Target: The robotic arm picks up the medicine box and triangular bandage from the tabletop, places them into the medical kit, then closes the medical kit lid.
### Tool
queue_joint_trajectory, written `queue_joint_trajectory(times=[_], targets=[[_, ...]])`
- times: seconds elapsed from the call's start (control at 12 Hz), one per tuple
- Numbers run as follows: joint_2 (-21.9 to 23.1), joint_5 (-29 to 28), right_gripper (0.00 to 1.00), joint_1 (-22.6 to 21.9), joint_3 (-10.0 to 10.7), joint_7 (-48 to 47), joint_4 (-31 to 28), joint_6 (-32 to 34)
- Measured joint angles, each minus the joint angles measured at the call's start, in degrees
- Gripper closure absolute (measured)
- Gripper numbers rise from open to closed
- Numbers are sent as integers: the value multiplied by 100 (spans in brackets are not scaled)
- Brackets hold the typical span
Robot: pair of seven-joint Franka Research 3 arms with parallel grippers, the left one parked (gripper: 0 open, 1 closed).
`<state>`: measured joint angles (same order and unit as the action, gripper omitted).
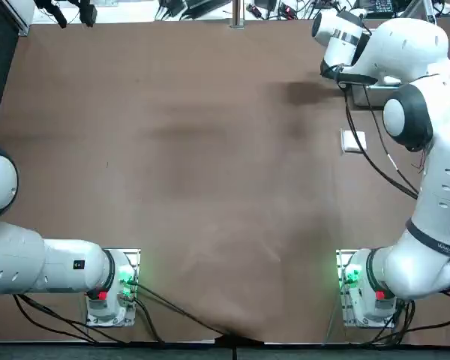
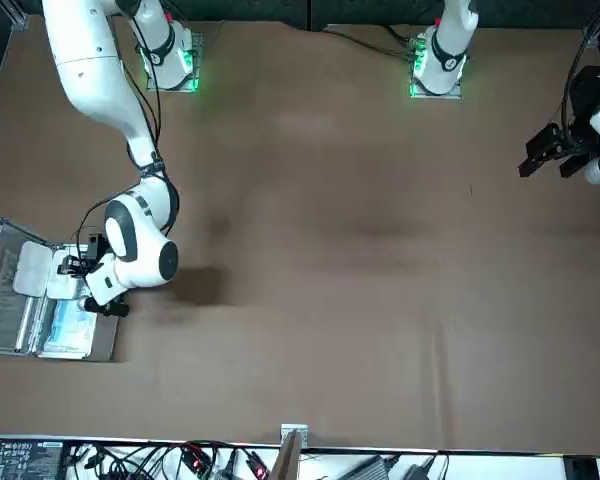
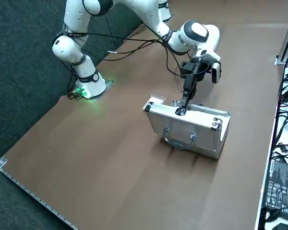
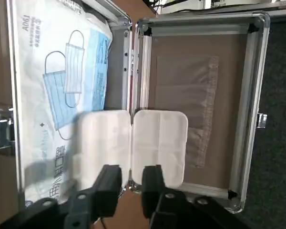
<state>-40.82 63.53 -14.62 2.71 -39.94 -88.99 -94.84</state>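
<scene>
White two-lobed piece with rounded corners (image 4: 159, 143): spans the hinge line of the open silver metal case (image 4: 252, 105), one lobe over each half. Right gripper (image 4: 132, 172) at the hinge, jaws spread either side of the seam; can't tell if they touch it. White-blue mask packet (image 4: 47, 119) in one half. Small flat white box (image 1: 353, 141) on brown surface (image 1: 195, 165), near the case.
</scene>
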Motion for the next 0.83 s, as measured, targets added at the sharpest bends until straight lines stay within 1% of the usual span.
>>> queue_joint_trajectory(times=[0.08,0.17,0.25,0.33,0.5,0.67,0.83], targets=[[0,-22,64,0,-1,1,10,0],[3,-28,53,0,-3,16,20,0],[14,-78,46,1,-5,60,34,0],[35,-226,46,0,-7,142,72,1],[153,-764,46,0,-13,533,237,5],[371,-1251,46,-2,-16,1040,377,33],[613,-1597,46,-1,-18,1340,405,137]])
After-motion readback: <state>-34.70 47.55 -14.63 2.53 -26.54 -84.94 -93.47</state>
